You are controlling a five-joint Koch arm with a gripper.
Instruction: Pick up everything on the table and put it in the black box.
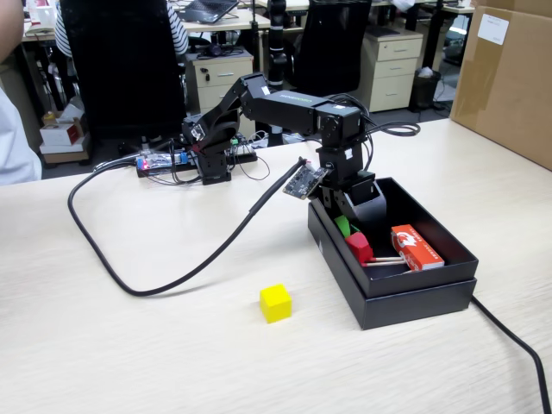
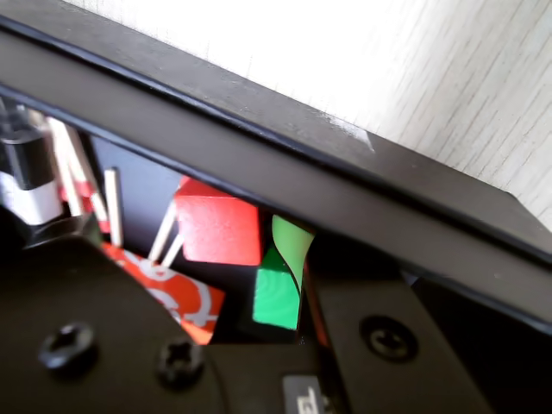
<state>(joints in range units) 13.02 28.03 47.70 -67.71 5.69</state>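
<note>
Office desks behind table (image 1: 129, 345) — yellow cube (image 1: 275, 303) outside black box (image 1: 414, 302)

"What does the arm (image 1: 285, 108) look like?"

"It is black all over, made of boxy blocks joined one after another. Its base (image 1: 211, 151) is black too."

"Any wires?"

"Yes. A thick black cable (image 1: 172, 278) curls across the table from the wrist. Thin wires sit by the base, near a small board (image 1: 159, 161) with red and blue on it."

"What else?"

"A little dark board (image 1: 304, 181) with tiny dots sticks out at the wrist."

"And close up?"

"In the wrist view the gripper (image 2: 297, 297) is flat black plastic with three round cross-head screws (image 2: 65, 345). There may be white letters at the bottom, but they are cut off."
</note>
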